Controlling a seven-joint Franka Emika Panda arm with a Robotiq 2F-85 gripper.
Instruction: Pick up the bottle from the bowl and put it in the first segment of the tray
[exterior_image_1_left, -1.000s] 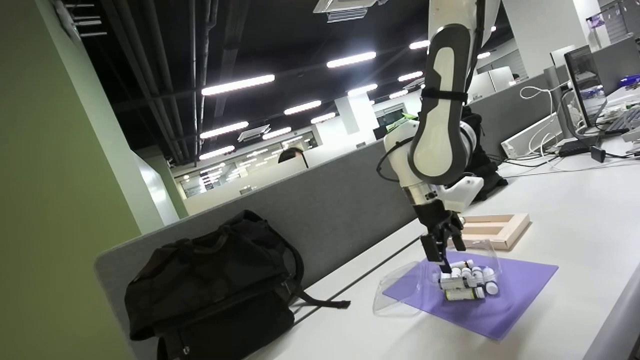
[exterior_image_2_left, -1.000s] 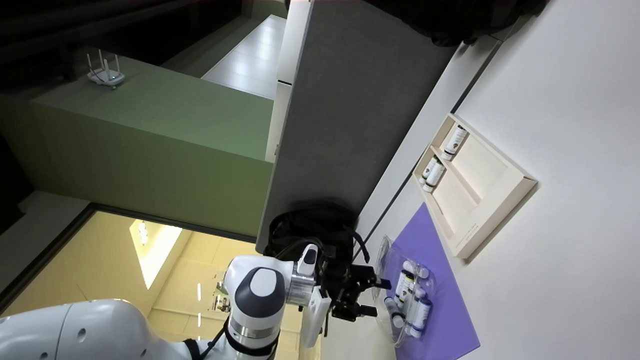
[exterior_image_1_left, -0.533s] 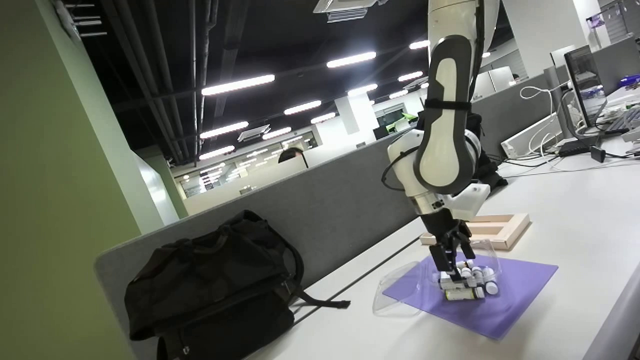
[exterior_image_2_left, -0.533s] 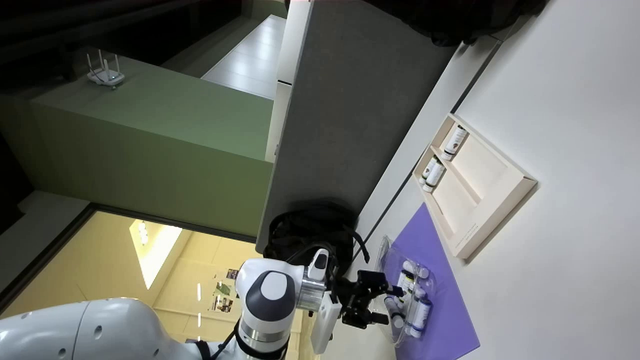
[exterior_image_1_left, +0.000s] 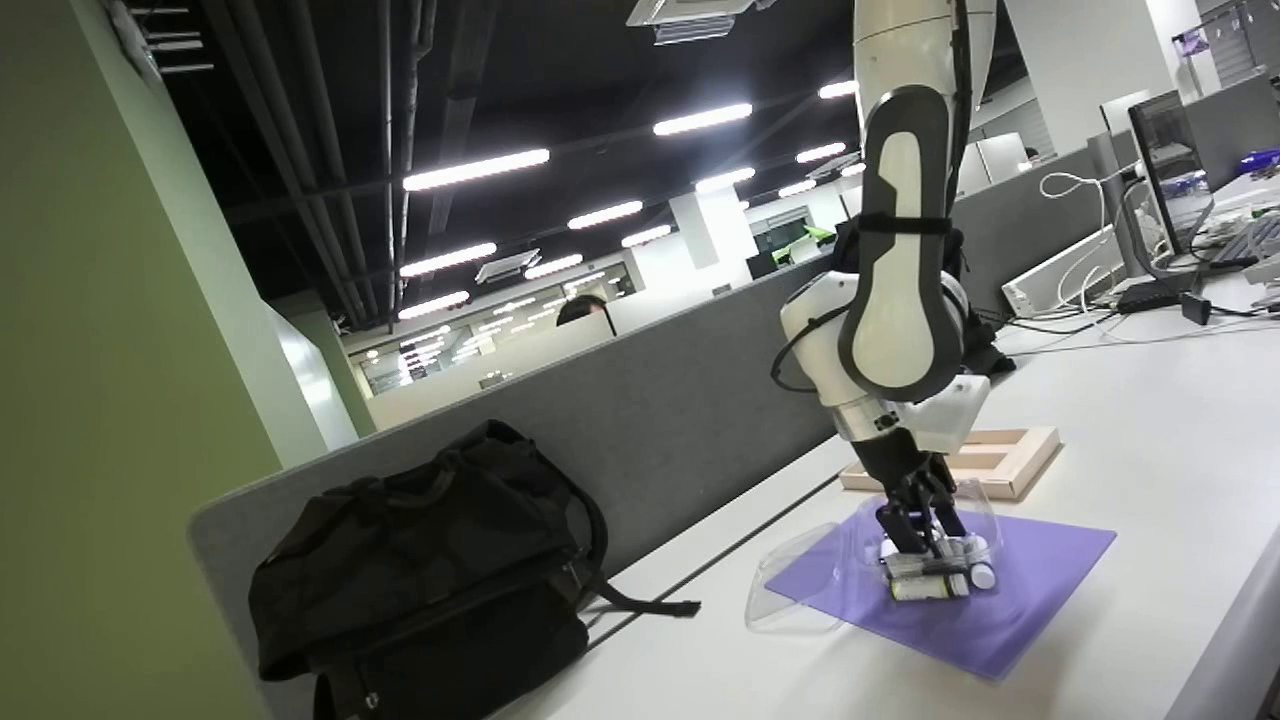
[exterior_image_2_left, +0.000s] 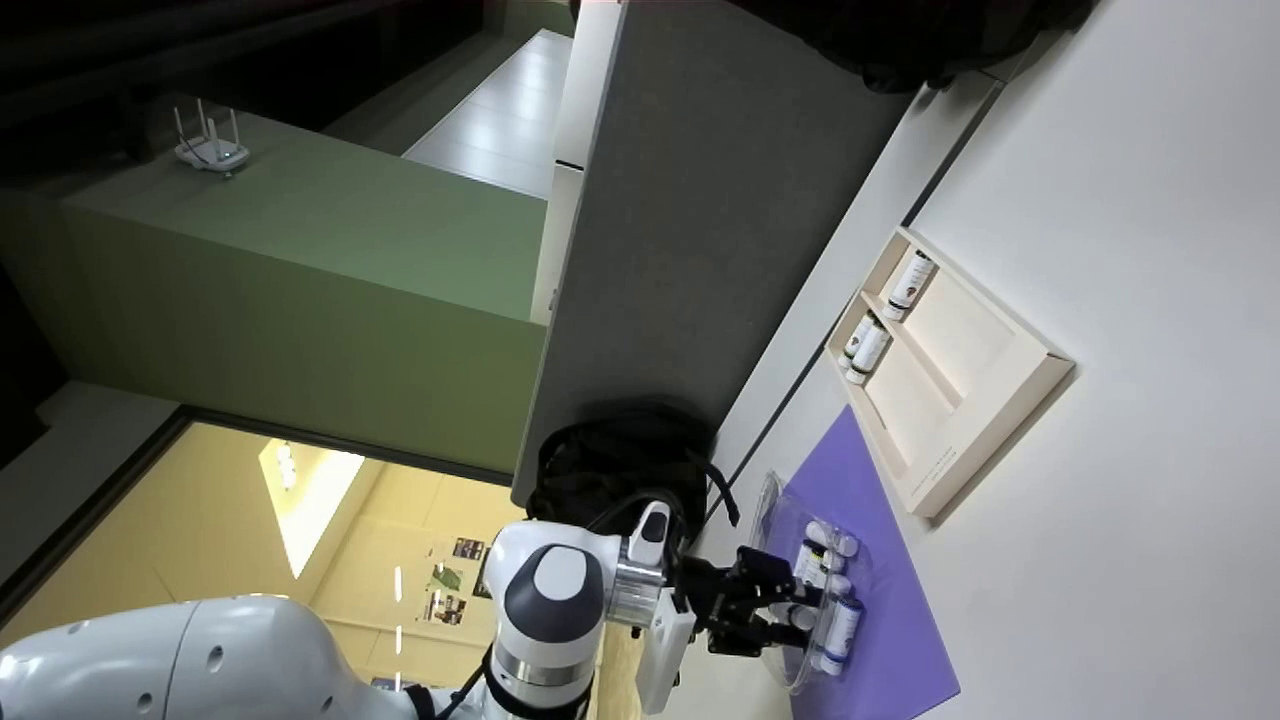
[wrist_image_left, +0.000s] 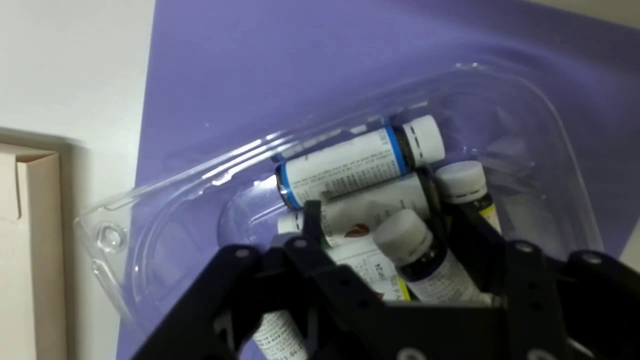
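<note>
Bottle with leaf-marked label (wrist_image_left: 372, 207) lies on its side in the clear plastic bowl (wrist_image_left: 240, 152), among several others; cannot tell which of them the task means. Wrist view: long axis nearly level, rising slightly to the right, across the gap between the fingers (wrist_image_left: 312, 220); white cap at left, dark base at right. Just above and near parallel, a blue-banded bottle (wrist_image_left: 345, 167) points the opposite way, cap to the upper right. From below, a slanting bottle (wrist_image_left: 430, 275) overlaps the leaf-marked one: cap toward upper left, axis running down to the right, far end hidden. Near the fingertip at right of view, a yellow-banded bottle (wrist_image_left: 470, 192), cap also toward upper left. Fingers spread apart, tips down in the bowl with bottles between them; contact with any bottle cannot be judged. Bowl rests on the purple mat (wrist_image_left: 225, 60), on the white worktop (exterior_image_2_left: 1150, 250). Tan wooden tray (exterior_image_2_left: 985, 425) just beside the mat, visible in both exterior views; in an exterior view one bottle (exterior_image_2_left: 910, 285) lies in one compartment, and two bottles (exterior_image_2_left: 868, 352) lie side by side in the adjoining one, all three axes roughly parallel. Black backpack (exterior_image_1_left: 430, 580) well apart on the worktop. Which compartment counts as first: cannot tell.
</note>
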